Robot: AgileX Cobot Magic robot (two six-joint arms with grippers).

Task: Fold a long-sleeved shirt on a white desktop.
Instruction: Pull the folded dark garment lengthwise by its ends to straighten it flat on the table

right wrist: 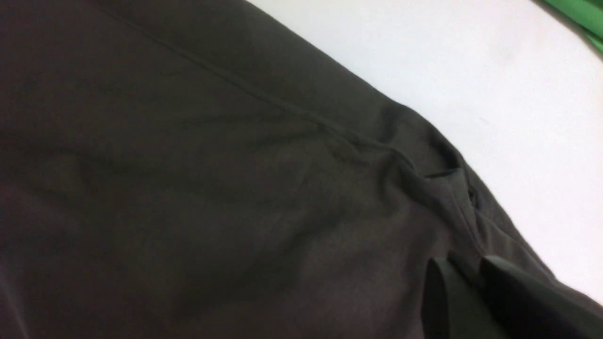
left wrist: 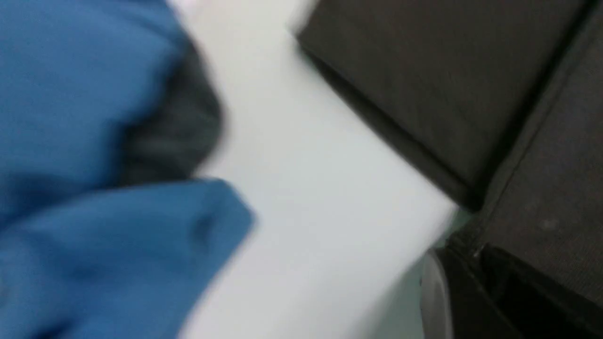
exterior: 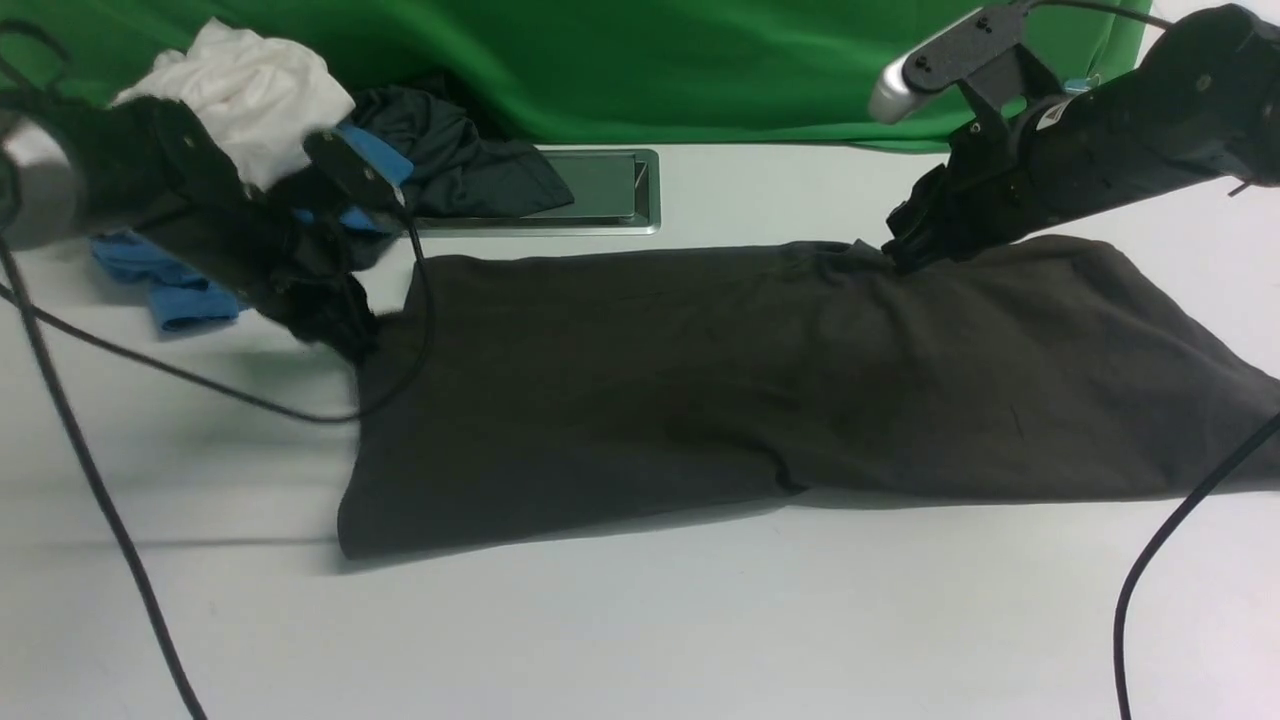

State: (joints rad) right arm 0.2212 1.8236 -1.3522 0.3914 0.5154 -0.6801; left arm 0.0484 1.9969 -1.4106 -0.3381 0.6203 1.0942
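Black-brown long-sleeved shirt (exterior: 760,390) lies flat on white desk (exterior: 640,640), long axis L-R btwn my arms; left jaws shut on its left edge, looks like, right jaws part open over puckered far edge, right of centre.

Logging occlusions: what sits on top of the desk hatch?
A dark garment covers the hatch's left part; its right part lies bare. The covered part cannot be seen.

Open white desktop (exterior: 640,640) on the near side of the shirt (exterior: 750,380) — garment heap (exterior: 250,90), hatch (exterior: 600,190) and cable (exterior: 90,470) on the left
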